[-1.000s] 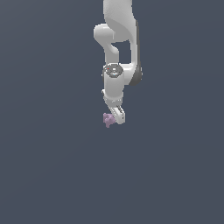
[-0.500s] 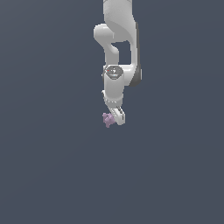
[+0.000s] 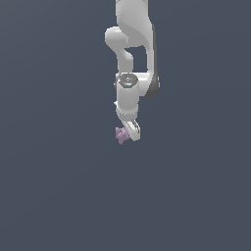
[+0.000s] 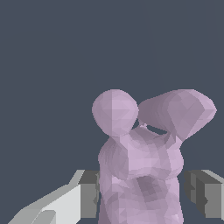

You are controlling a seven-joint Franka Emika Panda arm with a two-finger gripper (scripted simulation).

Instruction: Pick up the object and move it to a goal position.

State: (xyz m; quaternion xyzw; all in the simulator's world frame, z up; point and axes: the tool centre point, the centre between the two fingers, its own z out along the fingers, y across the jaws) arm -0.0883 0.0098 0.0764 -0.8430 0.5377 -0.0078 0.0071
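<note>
The object (image 3: 120, 134) is a small pale lilac faceted thing of rounded lobes, hanging at the tip of the white arm in the exterior view. My gripper (image 3: 128, 135) points downward and is shut on it, with the lobes sticking out toward the exterior view's left. In the wrist view the object (image 4: 144, 153) fills the space between the grey finger pads (image 4: 89, 194), and both pads sit against its sides. My gripper (image 4: 140, 197) holds its lower body, while two rounded lobes stick out beyond the fingertips.
The white arm (image 3: 131, 59) comes down from the upper edge of the exterior view. Around it there is only a uniform dark grey-blue background, with no other object, surface edge or goal marker visible.
</note>
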